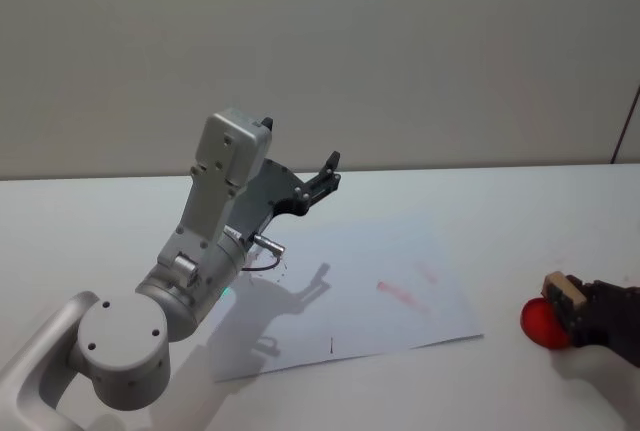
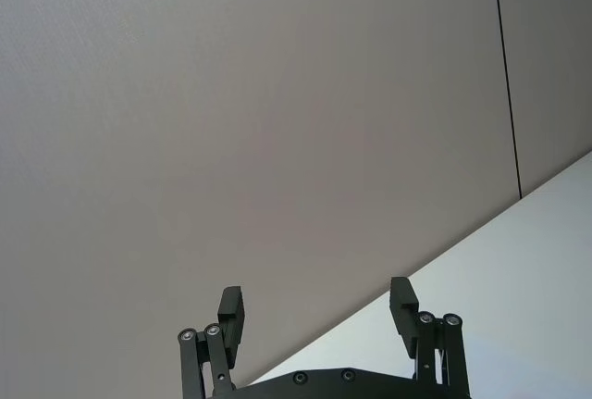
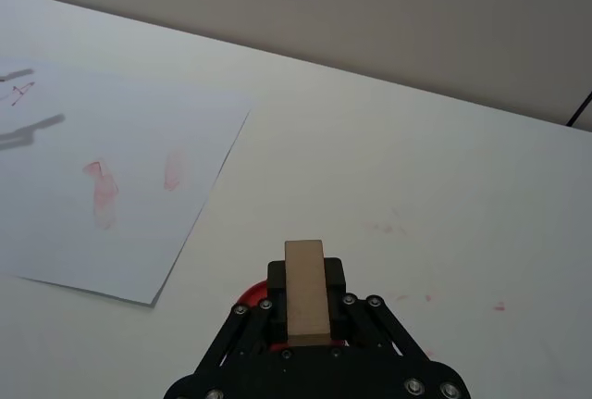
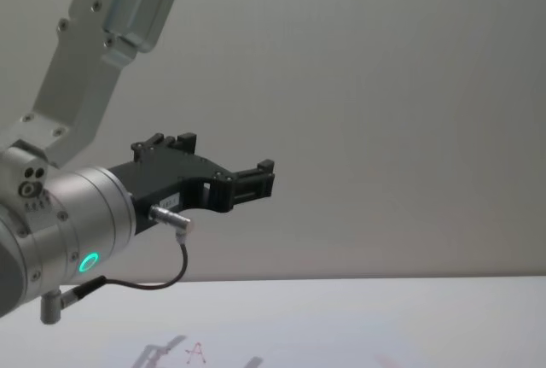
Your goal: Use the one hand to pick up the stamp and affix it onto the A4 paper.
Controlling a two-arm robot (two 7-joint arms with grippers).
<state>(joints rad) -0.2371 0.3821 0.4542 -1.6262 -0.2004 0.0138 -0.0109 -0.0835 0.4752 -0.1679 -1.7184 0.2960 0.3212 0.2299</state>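
The stamp point(image 3: 306, 290), a light tan wooden block, is clamped between the black fingers of my right gripper point(image 3: 306, 279). In the head view this right gripper point(image 1: 572, 303) sits at the right edge of the table with the stamp point(image 1: 563, 289) over a red round pad point(image 1: 545, 324). The A4 paper point(image 1: 370, 291) lies flat in the middle of the table to the left of the stamp, with faint red marks point(image 3: 102, 191) on it. My left gripper point(image 2: 319, 316) is raised above the paper's far left part, open and holding nothing.
A red round ink pad point(image 3: 254, 290) rests on the white table point(image 1: 500, 211) beside the paper's right corner. A plain wall point(image 1: 400, 51) rises behind the table. A small red "A" mark point(image 4: 197, 352) shows on the paper below the left arm.
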